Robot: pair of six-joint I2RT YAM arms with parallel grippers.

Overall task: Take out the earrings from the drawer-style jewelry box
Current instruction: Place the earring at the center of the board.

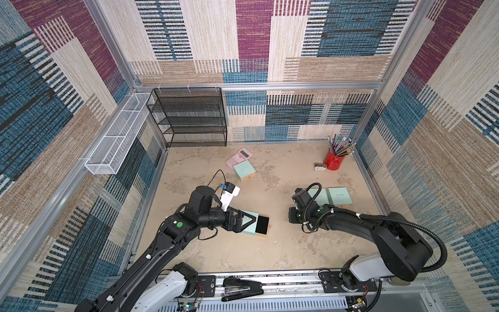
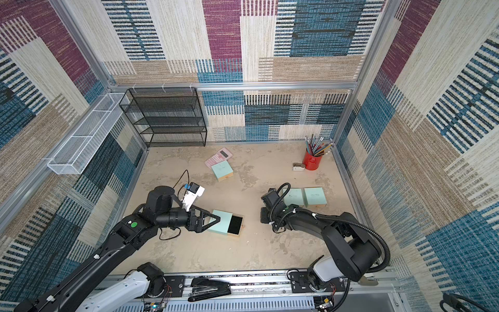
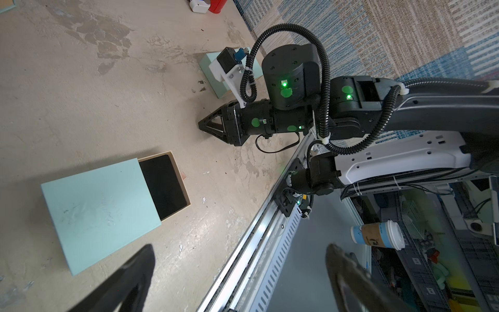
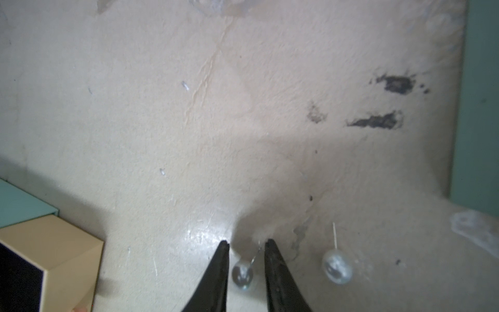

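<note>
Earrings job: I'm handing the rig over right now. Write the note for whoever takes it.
Left gripper: open, over the box.
Right gripper: jaws slightly apart, one earring between them on the floor, apparently ungripped.
Second earring lies beside it.
Done: drawer pulled out; visible lining bare.
To do: check the drawer's hidden part.

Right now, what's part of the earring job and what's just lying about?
Job: open jewelry box; two earrings on the floor; right gripper straddling one.

Lying about: calculator, pencil cup, stapler, mesh shelf. Three shut mint boxes: cannot tell.
</note>
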